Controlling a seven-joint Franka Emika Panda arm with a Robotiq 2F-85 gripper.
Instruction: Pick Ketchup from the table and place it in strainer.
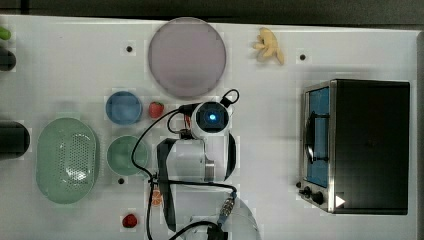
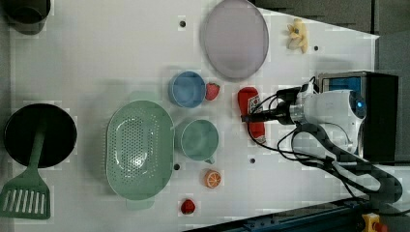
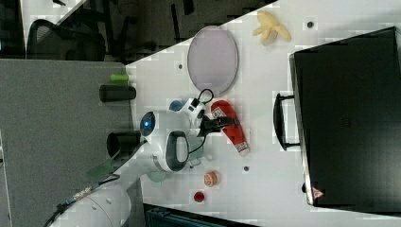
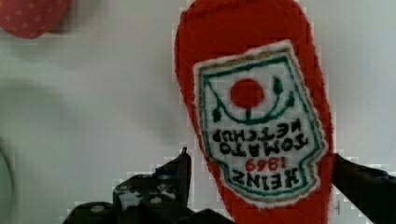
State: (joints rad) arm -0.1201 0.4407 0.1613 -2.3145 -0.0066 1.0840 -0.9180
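In the top view your arm covers the bottle, and the strainer (image 1: pixel 66 160) sits empty at the top view's left. In the left view the ketchup (image 2: pixel 251 112) lies flat on the table (image 2: pixel 96 58), right of the green mug (image 2: pixel 198 139), with the gripper (image 2: pixel 256 116) over it. In the wrist view the fingers (image 4: pixel 180 170) stand apart, one on each side of the label (nothing clamped yet). You have the grasp, lift and drop into the strainer all left to do

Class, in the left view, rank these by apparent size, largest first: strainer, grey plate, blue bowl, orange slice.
1. strainer
2. grey plate
3. blue bowl
4. orange slice
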